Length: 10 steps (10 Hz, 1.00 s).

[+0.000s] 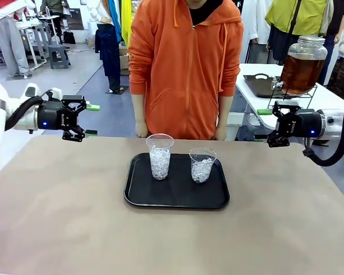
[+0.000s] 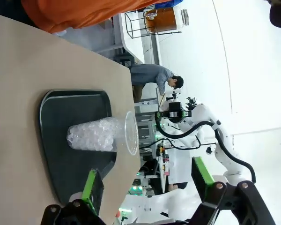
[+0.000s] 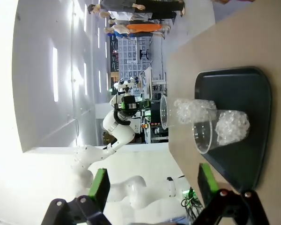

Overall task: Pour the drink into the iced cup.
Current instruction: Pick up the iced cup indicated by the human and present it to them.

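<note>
Left tool (image 1: 92, 120) and right tool (image 1: 266, 127) hang open near the tan table (image 1: 57, 217)

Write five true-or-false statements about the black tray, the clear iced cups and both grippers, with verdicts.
1. Two clear plastic cups of ice stand on the black rectangular tray. True.
2. The left gripper grips a cup. False: it is open and empty, clear of the tray.
3. The large lidded glass jar of amber drink stands on a white side table. True.
4. Both cups hold amber drink. False: ice alone.
5. The right gripper is open. True.
</note>
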Each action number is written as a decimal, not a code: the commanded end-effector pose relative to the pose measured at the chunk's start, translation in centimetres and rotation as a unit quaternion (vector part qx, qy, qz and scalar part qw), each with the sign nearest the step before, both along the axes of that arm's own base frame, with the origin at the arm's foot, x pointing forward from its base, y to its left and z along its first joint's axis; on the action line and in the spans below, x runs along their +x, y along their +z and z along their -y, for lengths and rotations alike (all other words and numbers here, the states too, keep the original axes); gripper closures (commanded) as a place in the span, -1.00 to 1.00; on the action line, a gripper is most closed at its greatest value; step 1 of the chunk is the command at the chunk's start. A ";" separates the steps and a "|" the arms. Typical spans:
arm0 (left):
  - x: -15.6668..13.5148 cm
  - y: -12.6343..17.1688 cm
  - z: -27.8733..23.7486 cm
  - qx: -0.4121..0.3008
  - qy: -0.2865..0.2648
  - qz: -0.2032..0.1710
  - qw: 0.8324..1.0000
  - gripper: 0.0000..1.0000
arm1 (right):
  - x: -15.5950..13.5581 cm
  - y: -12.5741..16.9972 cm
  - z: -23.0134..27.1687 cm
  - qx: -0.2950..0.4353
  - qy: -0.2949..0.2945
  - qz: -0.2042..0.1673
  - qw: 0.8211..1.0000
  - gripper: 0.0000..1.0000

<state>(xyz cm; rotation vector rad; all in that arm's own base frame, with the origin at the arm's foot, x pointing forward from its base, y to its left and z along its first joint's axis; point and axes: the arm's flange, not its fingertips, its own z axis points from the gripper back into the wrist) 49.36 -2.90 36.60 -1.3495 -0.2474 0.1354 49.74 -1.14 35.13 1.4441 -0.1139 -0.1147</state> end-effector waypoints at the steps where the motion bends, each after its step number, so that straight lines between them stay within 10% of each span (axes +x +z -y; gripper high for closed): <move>1: 2.0 0.4 -0.1 -0.026 -0.014 -0.030 0.999 -1.00 | 1.8 0.0 0.0 0.009 0.006 0.014 1.000 -1.00; 10: 2.0 -0.3 0.3 -0.025 -0.012 -0.036 0.999 -1.00 | 1.4 -0.4 -0.1 0.001 0.008 0.005 1.000 -1.00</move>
